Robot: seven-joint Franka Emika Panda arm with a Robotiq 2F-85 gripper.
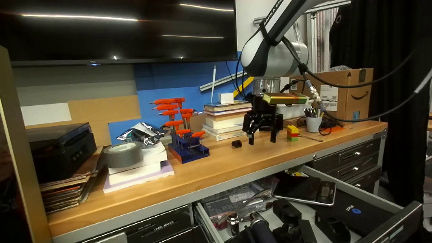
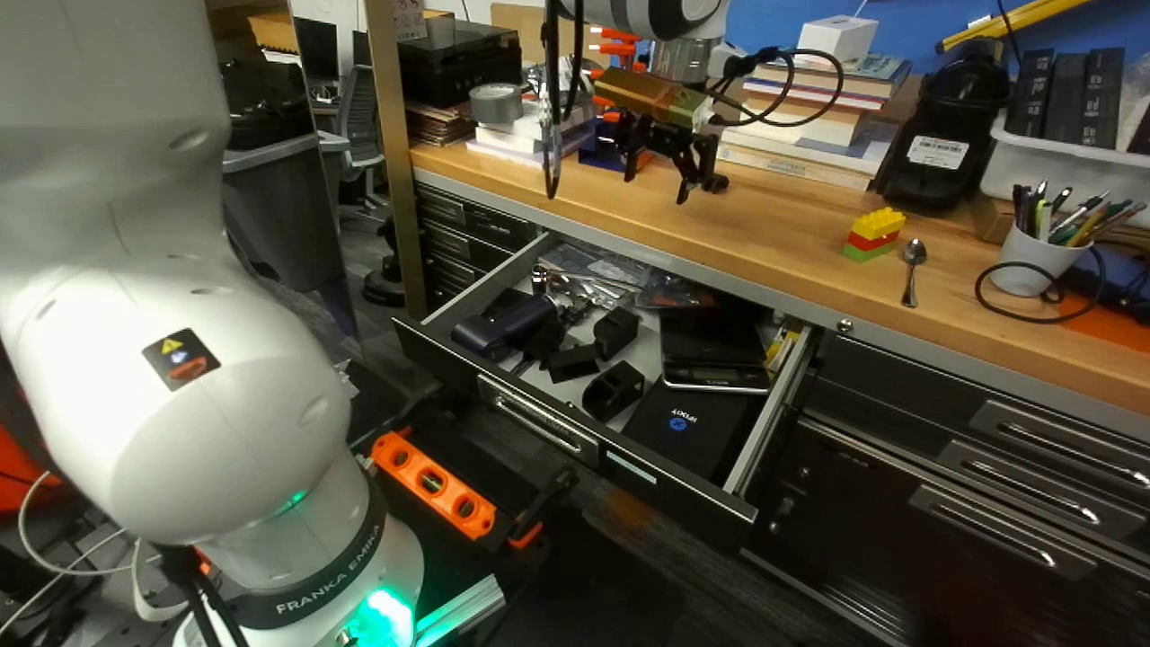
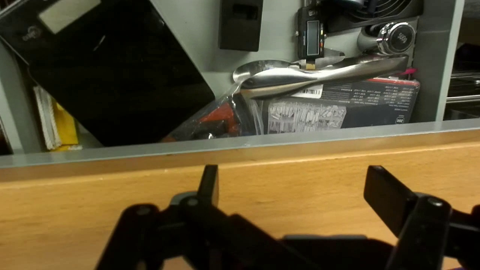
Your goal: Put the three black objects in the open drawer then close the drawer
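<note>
Drawer [image 2: 669, 485]: perhaps three black blocks [image 2: 614, 391]; worktop [image 2: 773, 216]: one block [image 1: 236, 143].

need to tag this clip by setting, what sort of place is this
Most likely a robotics lab or workshop. It shows in the robot arm, the red-handled tools racked on the wooden bench, and the digital caliper in the open drawer.

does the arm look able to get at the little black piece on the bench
Probably yes: the gripper is open and empty above the bench, with nothing visible between it and the small black object. The red-handled tools' rack and stacked books nearby might crowd the approach.
</note>
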